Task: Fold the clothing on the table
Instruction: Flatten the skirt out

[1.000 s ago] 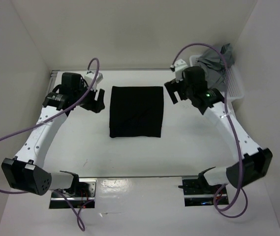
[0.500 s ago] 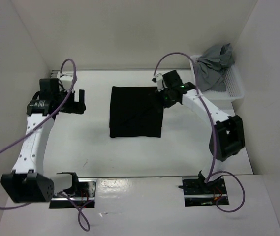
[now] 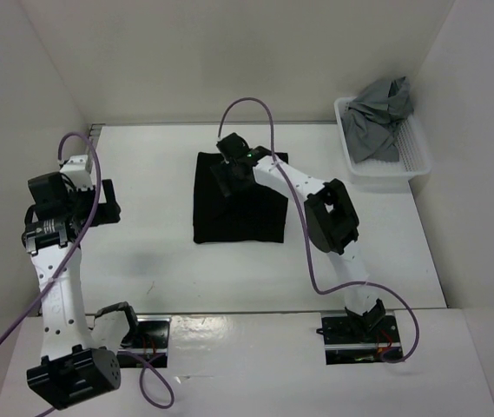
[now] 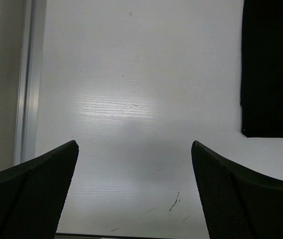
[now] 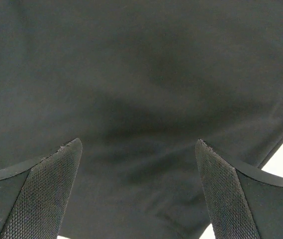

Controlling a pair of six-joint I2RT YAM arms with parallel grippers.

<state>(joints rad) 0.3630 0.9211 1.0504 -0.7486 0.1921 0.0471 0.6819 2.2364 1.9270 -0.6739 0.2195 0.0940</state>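
Lying flat, the clothing (image 3: pixel 247 217) sits directly beneath the right hand (image 5: pixel 137 144).

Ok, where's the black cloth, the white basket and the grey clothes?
black cloth (image 3: pixel 229 217): top view, on its bare near-left part.
white basket (image 3: pixel 391 170): top view, on its near wall.
grey clothes (image 3: pixel 381 117): top view, on the middle of the heap.
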